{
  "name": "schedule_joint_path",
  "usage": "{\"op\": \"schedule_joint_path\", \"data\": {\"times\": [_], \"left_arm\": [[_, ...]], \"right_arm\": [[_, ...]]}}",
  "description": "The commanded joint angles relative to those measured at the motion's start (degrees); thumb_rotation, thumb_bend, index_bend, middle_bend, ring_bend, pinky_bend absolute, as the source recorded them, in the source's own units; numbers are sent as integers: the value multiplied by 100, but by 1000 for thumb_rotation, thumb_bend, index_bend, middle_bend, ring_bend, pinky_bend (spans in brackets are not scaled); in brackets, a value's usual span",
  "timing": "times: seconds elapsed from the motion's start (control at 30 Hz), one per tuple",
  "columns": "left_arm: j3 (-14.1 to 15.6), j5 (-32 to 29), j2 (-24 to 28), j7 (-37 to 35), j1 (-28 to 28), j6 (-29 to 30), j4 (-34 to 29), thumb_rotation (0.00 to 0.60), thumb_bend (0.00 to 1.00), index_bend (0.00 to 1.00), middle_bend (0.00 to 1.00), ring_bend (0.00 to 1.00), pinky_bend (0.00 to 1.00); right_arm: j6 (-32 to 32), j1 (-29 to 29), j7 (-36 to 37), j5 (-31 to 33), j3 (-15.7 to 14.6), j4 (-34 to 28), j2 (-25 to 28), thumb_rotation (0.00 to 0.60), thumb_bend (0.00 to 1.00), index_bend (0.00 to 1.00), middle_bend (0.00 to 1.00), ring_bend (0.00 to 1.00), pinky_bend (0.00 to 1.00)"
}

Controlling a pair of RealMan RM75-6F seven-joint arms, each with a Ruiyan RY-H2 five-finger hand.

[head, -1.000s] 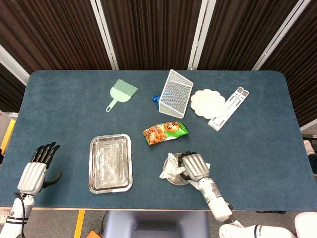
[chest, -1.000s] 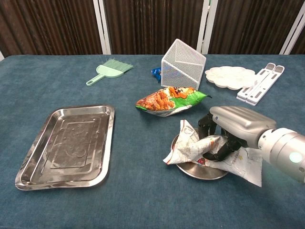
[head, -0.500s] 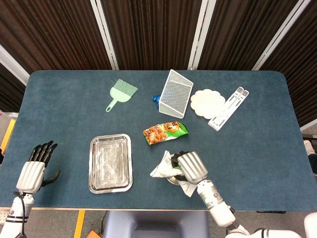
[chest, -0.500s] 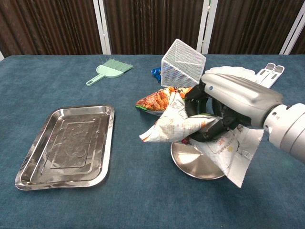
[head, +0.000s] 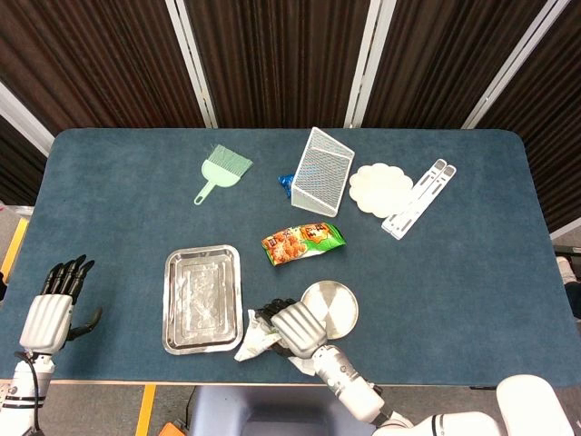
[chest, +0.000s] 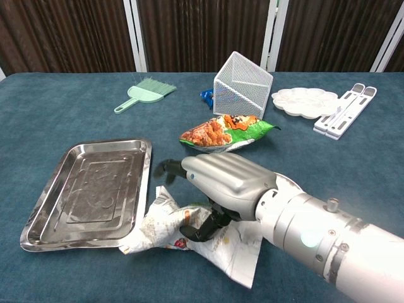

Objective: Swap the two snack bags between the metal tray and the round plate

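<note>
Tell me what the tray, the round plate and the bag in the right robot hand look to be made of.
Metal tray: polished metal, likely steel; it mirrors the light. Round plate: the same bright silvery metal, smooth and flat. White snack bag, held by the right robot hand: thin printed film or paper, judging by sharp creases; which one is unclear.

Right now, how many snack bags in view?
2: a white snack bag held by the right hand beside the metal tray; an orange-green snack bag on the table.
</note>
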Motion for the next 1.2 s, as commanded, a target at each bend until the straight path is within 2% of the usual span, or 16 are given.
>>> {"op": "schedule_joint_path", "data": {"times": [0.03,0.1,0.23,0.33,0.43,0.53,0.67,0.87,0.97,1.13,1.17,1.2], "left_arm": [[2,52,-16,-12,12,8,27,600,357,0,0,0,54],[7,75,-14,3,22,9,15,600,357,0,0,0,54],[9,114,15,69,53,34,-61,600,358,0,0,0,54],[14,129,66,97,53,-13,-103,600,358,0,0,0,54],[-22,64,81,107,48,-85,-104,600,359,0,0,0,54],[-39,16,88,142,42,-165,-116,600,358,0,0,0,54],[-61,1,83,184,48,-191,-95,600,358,0,0,0,54],[-108,-110,105,231,76,-264,-83,600,359,0,0,0,54],[-100,-105,109,271,77,-298,-99,600,359,0,0,0,54],[-125,-131,102,281,78,-337,-71,600,357,0,0,0,52],[-133,-145,100,284,76,-352,-59,600,358,0,0,0,52],[-141,-154,94,289,72,-364,-50,600,358,0,0,0,52]], "right_arm": [[-99,80,210,17,86,-311,298,600,164,0,0,0,3],[-168,60,363,154,141,-644,637,600,114,0,0,0,0],[-40,-94,680,233,291,-1197,1576,600,102,0,0,0,0],[135,-151,980,427,595,-1225,2009,600,102,0,0,0,0],[-39,144,943,907,960,-992,2064,600,102,0,0,0,0],[-155,723,295,1490,1191,-369,1740,600,102,0,0,0,0],[-265,1585,-472,2270,1369,815,968,600,102,0,0,0,0],[-648,2455,-1059,3093,1367,2447,67,600,102,0,0,0,0],[-843,2723,-1150,3345,1351,3100,-267,600,102,0,0,0,0],[-1122,2950,-1116,3648,1356,3791,-592,600,103,0,0,0,2],[-1145,2963,-1101,3684,1356,3847,-616,600,107,6,18,0,28],[-1160,2973,-1081,3709,1355,3888,-634,600,116,53,63,2,81]]}}
